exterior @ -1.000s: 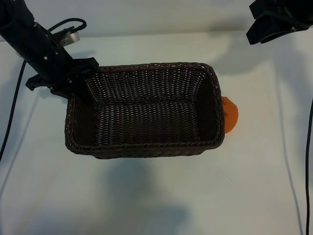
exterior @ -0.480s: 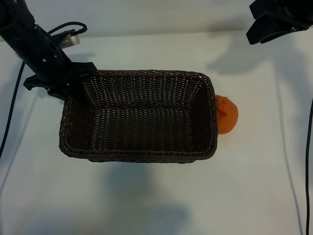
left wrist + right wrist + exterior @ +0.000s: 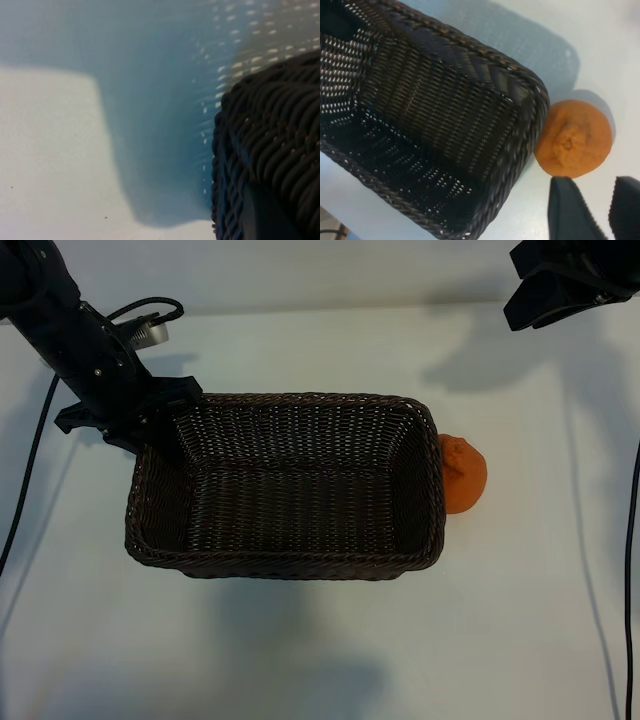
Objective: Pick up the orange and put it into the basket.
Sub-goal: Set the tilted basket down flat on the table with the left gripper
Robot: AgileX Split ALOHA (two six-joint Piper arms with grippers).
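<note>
**Basket set back down by the left arm; orange not yet picked up.**

Compared with a second ago, the basket [image 3: 285,485] has come down level onto the table [image 3: 300,660] and sits slightly further left, so the orange [image 3: 463,473], earlier half hidden behind the right-hand rim, now shows almost whole, lying on the table just outside that right wall and touching or nearly touching it. The left gripper [image 3: 160,428] is at the basket's far-left corner, jaws partly closed across the braided rim, which the left wrist view shows close up. The right gripper [image 3: 600,210] hangs above the far-right of the table, its fingers parted a moderate gap and holding nothing, the orange just beyond them. The fruit appears clear for a grasp; the basket is empty.
</note>
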